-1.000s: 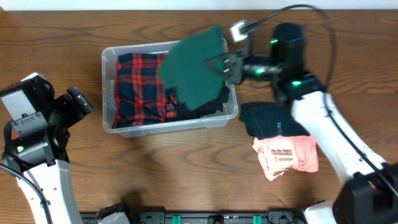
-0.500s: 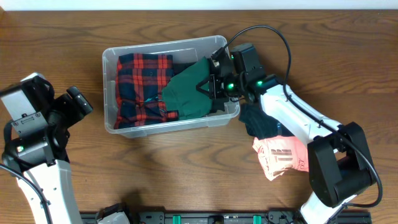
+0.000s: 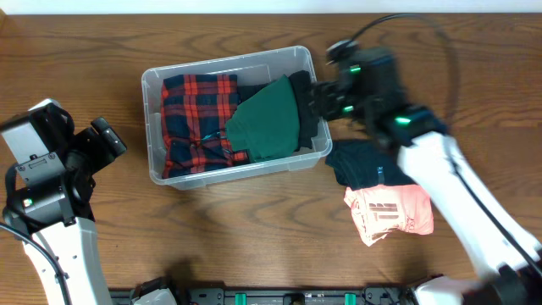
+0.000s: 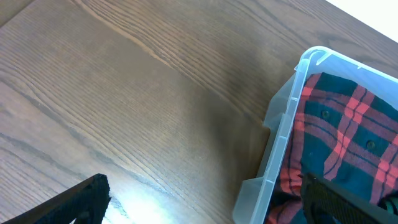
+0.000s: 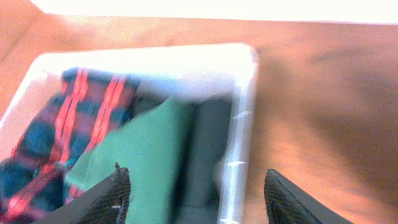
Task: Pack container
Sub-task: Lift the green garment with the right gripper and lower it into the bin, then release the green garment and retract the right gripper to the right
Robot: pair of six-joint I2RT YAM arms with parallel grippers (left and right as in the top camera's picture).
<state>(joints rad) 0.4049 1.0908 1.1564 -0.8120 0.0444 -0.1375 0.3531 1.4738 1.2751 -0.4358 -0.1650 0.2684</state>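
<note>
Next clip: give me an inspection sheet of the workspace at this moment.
Surface: wooden table, no spills seen.
Job's things: container holds a plaid shirt, a green garment and a dark garment.
Clutter: navy garment and pink garment lie outside, right of the container.
Claws: left claw open, empty, left of the container; right claw open, empty, over its right end.
Cables: black cable loops off the right arm.
Surroundings: dark rail at the table's near edge.
</note>
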